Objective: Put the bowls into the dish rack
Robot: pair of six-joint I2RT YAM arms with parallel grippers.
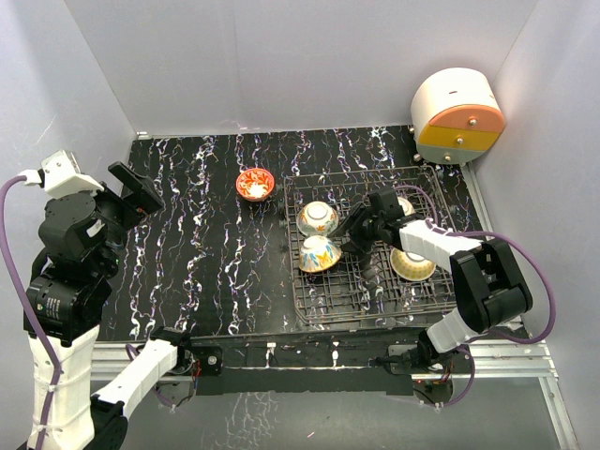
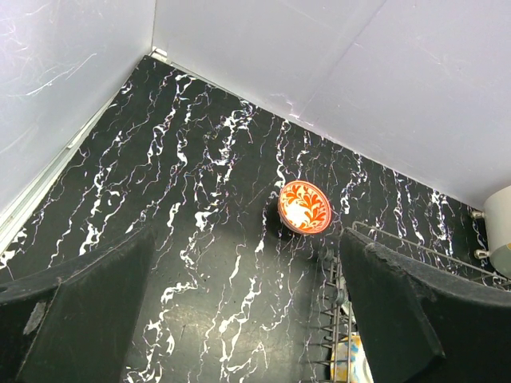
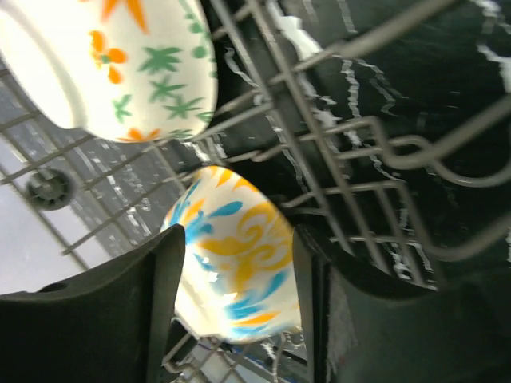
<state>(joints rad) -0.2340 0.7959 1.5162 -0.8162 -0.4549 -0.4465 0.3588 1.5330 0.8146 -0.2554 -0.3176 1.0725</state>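
The dish rack [image 1: 370,305] sits at the right of the table. It holds a bowl [image 1: 319,217], a blue-and-yellow bowl [image 1: 320,253] on its side, a bowl [image 1: 412,265], and one [image 1: 406,203] partly hidden behind my right arm. The red-orange bowl [image 1: 254,184] stands on the table left of the rack and also shows in the left wrist view [image 2: 304,207]. My right gripper [image 1: 354,234] is inside the rack. It [image 3: 237,239] is partly open just in front of the blue-and-yellow bowl [image 3: 239,271], which shows in the gap. My left gripper [image 1: 136,192] is raised at the far left, and it [image 2: 247,319] is open and empty.
A white, orange and yellow round drawer unit [image 1: 457,117] stands at the back right corner beyond the rack. White walls close in the table on three sides. The rack's upright tines [image 2: 339,319] stand at the right of the left wrist view.
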